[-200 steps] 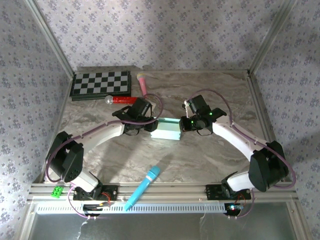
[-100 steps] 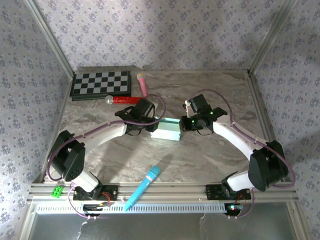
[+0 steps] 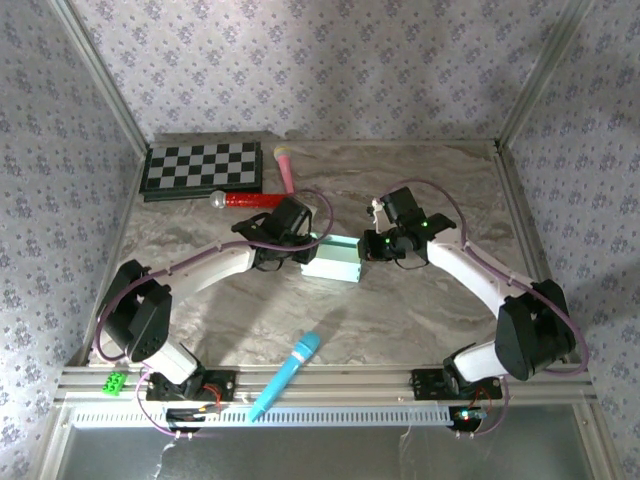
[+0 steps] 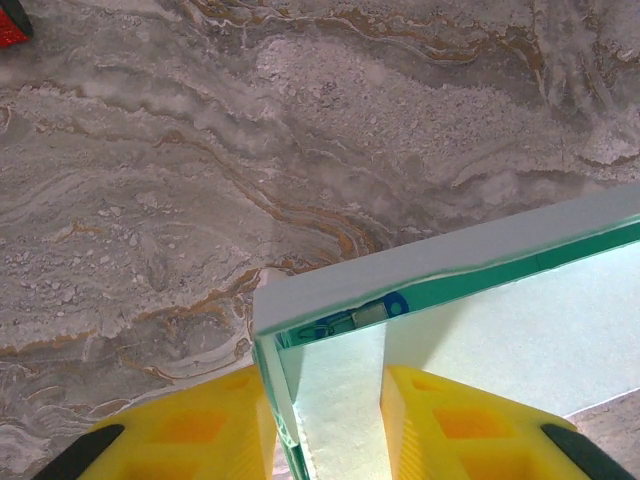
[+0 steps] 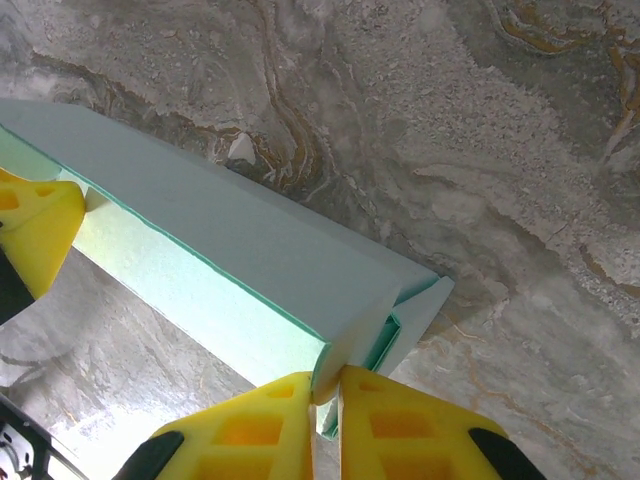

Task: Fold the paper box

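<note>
one chessboard [image 3: 203,167] upper left. three mics: red microphone [image 3: 243,199] and pink microphone [image 3: 286,165] beside it, blue microphone [image 3: 285,375] low centre, well apart. one paper box [image 3: 333,260] mid-frame, two grippers at its ends. wrist views add: left gripper [image 4: 320,385] straddles the end wall, fingers [image 4: 190,430] parted, slack; right gripper [image 5: 325,385] pinched narrow on a box corner.

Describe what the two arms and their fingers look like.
The left arm and right arm have white links between bulky black joints, with purple cables looping along them. Small green lights glow at the right wrist. The fingers are bright yellow wedges with black patches.
</note>
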{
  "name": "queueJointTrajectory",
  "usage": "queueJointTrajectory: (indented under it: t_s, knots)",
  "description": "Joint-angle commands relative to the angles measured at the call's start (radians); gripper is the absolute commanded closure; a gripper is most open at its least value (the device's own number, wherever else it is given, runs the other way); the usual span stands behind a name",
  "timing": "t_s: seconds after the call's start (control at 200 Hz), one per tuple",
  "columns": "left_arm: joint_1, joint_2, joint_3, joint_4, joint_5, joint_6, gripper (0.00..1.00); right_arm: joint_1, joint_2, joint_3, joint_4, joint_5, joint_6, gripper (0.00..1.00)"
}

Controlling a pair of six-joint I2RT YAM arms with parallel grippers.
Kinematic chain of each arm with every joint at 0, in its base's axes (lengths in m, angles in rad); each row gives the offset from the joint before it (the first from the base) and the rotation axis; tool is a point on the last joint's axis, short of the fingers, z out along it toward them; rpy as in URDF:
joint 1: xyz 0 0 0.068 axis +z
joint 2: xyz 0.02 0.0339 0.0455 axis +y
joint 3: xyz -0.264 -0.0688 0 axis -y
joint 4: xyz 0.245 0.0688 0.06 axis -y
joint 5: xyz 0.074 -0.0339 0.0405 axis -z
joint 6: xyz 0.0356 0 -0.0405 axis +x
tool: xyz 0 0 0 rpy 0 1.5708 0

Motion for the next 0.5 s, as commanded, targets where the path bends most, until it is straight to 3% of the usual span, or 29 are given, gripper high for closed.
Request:
queueJointTrajectory:
  t_s: [0.0,0.495]
  knots:
    - [-0.029,0.050,-0.004,-0.070,0.060,0.009,0.68,0.013,0.021,0.027,0.058,-0.109,0.021,0.86]
    - [-0.028,0.044,-0.009,-0.078,0.043,0.006,0.68,0.031,0.025,0.006,-0.027,0.012,-0.021,0.90]
